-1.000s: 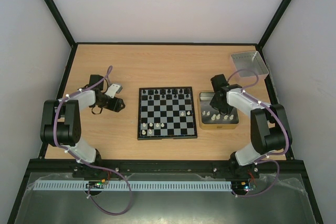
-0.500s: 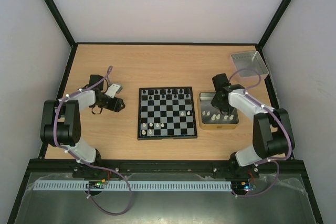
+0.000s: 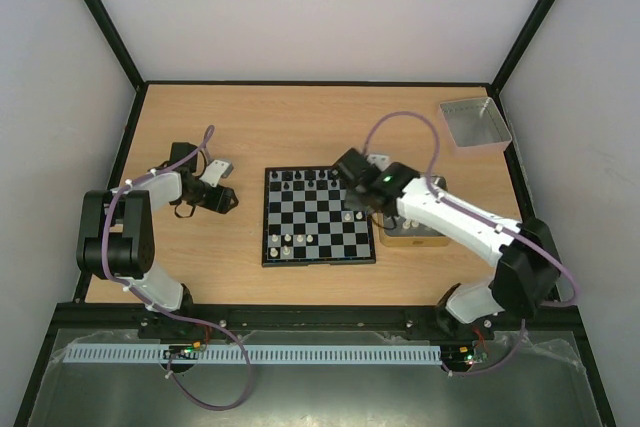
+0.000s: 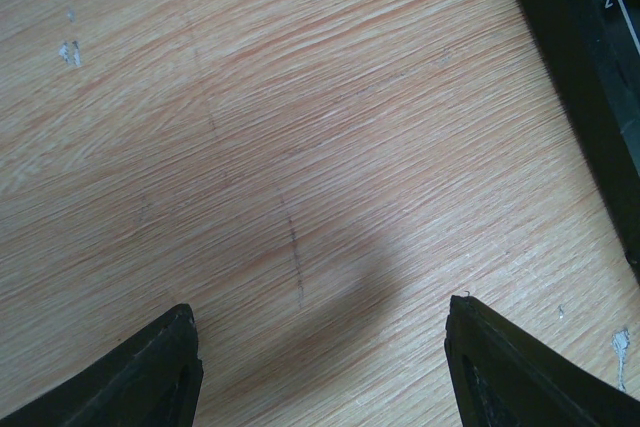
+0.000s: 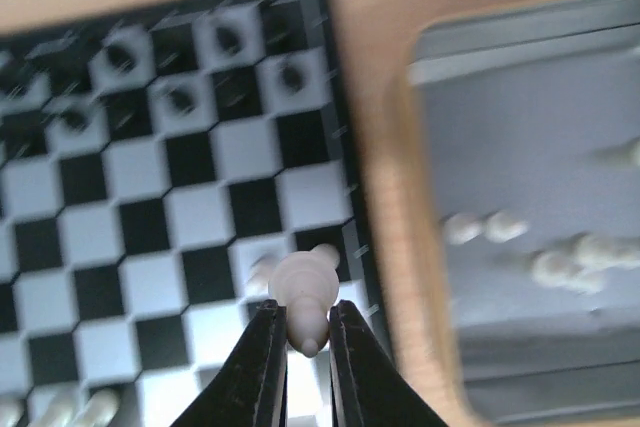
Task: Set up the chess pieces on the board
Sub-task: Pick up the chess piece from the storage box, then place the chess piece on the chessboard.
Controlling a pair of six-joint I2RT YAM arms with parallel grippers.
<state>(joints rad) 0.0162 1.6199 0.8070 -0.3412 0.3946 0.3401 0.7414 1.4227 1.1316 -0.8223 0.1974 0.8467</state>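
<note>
The checkered board (image 3: 319,215) lies mid-table with black pieces (image 3: 310,178) along its far rows and a few white pieces (image 3: 288,240) near its front. My right gripper (image 5: 301,347) is shut on a cream chess piece (image 5: 303,292), held above the board's right side (image 5: 300,177); from above it sits over the board's right edge (image 3: 358,179). More cream pieces (image 5: 560,257) lie in the tan-rimmed tray (image 3: 415,235). My left gripper (image 4: 320,357) is open and empty over bare wood left of the board (image 3: 205,192).
A grey metal tray (image 3: 474,123) stands at the back right corner. The board's black rim (image 4: 590,57) shows at the right of the left wrist view. Black frame posts edge the table.
My right arm has swung left from the tan-rimmed tray to over the board's right side, carrying a cream piece. The left arm has not moved.
</note>
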